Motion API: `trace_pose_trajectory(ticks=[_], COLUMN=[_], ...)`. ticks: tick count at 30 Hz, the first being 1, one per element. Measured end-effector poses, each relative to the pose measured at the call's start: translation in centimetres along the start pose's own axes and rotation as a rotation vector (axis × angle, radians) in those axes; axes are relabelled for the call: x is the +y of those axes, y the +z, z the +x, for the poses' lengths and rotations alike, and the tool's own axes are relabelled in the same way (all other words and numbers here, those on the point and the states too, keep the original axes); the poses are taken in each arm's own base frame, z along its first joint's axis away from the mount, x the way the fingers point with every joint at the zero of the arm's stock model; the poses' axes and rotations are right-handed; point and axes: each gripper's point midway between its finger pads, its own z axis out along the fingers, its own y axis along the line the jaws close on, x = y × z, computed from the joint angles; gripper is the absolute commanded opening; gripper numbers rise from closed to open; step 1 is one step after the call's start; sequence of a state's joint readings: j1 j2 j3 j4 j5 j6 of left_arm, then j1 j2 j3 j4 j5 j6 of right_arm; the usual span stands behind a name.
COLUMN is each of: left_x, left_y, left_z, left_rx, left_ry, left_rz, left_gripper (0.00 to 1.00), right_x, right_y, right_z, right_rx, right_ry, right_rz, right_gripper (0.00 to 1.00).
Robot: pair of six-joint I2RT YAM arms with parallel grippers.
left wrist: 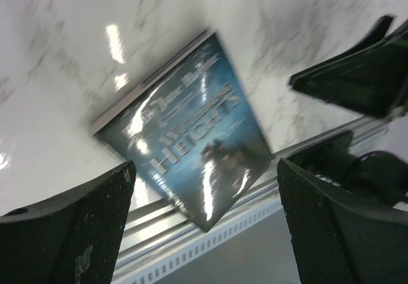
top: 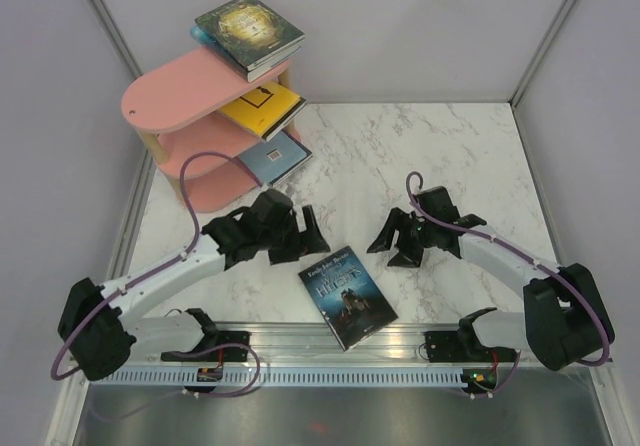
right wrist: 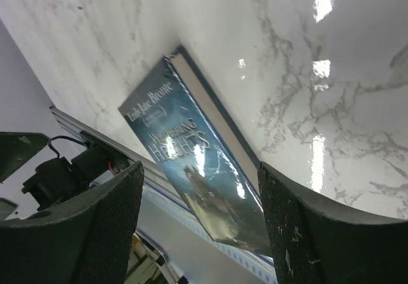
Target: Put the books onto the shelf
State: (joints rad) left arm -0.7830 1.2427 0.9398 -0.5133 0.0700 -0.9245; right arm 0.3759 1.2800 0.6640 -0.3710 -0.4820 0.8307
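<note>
Our left pincer [top: 312, 238] was wide open and held nothing. Our right pincer [top: 398, 248] was open too, and empty. They sat low over the table [top: 450, 156], one on each side of the dark blue book [top: 347, 296].

That book lay flat with its picture side up, close to the near edge of the table. Its near corner rested on the metal rail [top: 300, 351]. The other books were on the pink shelf [top: 175, 101]: a small pile [top: 250, 28] on the top board, a yellow book [top: 262, 108] on the middle one and a light blue book [top: 277, 156] at the bottom.

We thought the dark blue book was fairly thick. It looked stiff enough not to bend much. But its cover was shiny, so it could slip. It lay flat on the table, so a finger could not get under most of it.

We thought the best place to grab was the corner on the rail, where a finger might fit under. Holding close to the spine would help too, so the pages would not flop open.
</note>
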Motion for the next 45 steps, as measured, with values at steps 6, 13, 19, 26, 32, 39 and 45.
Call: trace_pose_trajectory(ticks=[6, 13, 19, 26, 32, 39, 45], left_x=[9.3, 11.7, 8.7, 5.4, 5.2, 4.4, 6.7], left_y=[-0.6, 0.6, 3.2, 6.0, 5.4, 3.1, 1.4], left_z=[9.3, 13.1, 12.2, 11.4, 11.4, 8.9, 5.4], left_rx=[0.193, 0.282, 0.261, 0.254, 0.226, 0.117, 0.022], left_ry=[-0.025, -0.110, -0.198, -0.290, -0.317, -0.300, -0.378], left_rz=[-0.093, -0.086, 0.043, 0.221, 0.286, 0.257, 0.147], left_gripper=[0.94, 0.95, 0.94, 0.76, 0.03, 0.02, 0.02], right_x=[-3.1, -4.8, -3.2, -1.6, -1.6, -1.7, 2.1], right_y=[0.7, 1.7, 3.0, 3.9, 3.9, 3.0, 0.8], right_z=[2.7, 4.6, 6.9, 8.9, 8.9, 8.4, 6.6], right_rx=[0.068, 0.103, 0.152, 0.185, 0.162, 0.102, 0.019], right_ry=[0.052, 0.077, 0.108, 0.113, 0.119, 0.120, 0.070], right_rz=[0.056, 0.070, -0.040, -0.117, -0.118, -0.104, -0.200], right_gripper=[0.76, 0.75, 0.75, 0.74, 0.73, 0.87, 0.98])
